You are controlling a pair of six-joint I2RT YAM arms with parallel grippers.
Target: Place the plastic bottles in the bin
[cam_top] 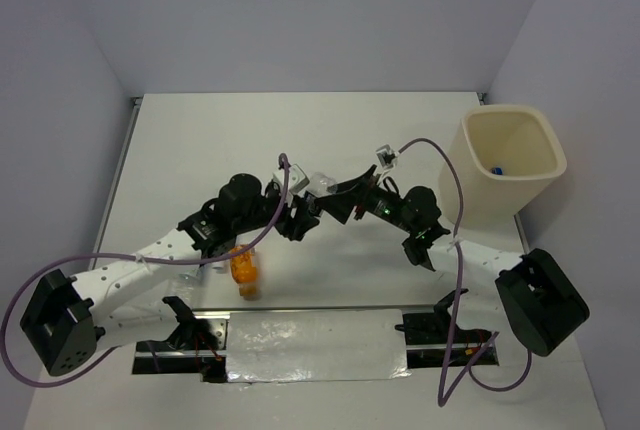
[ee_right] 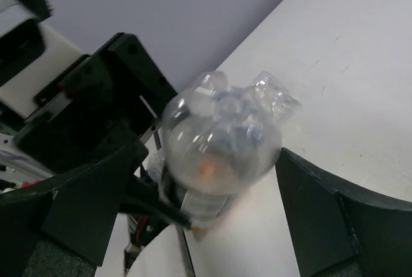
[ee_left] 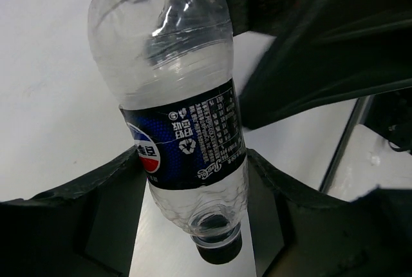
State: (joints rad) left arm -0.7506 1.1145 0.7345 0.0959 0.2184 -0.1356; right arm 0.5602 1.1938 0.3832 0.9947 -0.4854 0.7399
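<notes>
A clear plastic bottle [ee_left: 174,64] with a dark blue label sits between my left gripper's [ee_left: 193,167] fingers, cap toward the wrist camera; both fingers [ee_left: 109,180] press its label. In the top view that gripper [cam_top: 296,218] meets my right gripper [cam_top: 335,205] above the table's middle. The right wrist view shows the same bottle's lumpy base [ee_right: 222,129] between my right gripper's [ee_right: 209,161] wide-open fingers, with a gap on the left side only. An orange bottle [cam_top: 244,272] lies on the table under the left arm. The cream bin [cam_top: 545,155] stands at the far right.
Something small and blue [cam_top: 497,169] lies inside the bin. A shiny metal strip [cam_top: 315,345] runs along the table's near edge between the arm bases. Purple cables [cam_top: 455,200] loop off both arms. Walls close the table at the back and sides.
</notes>
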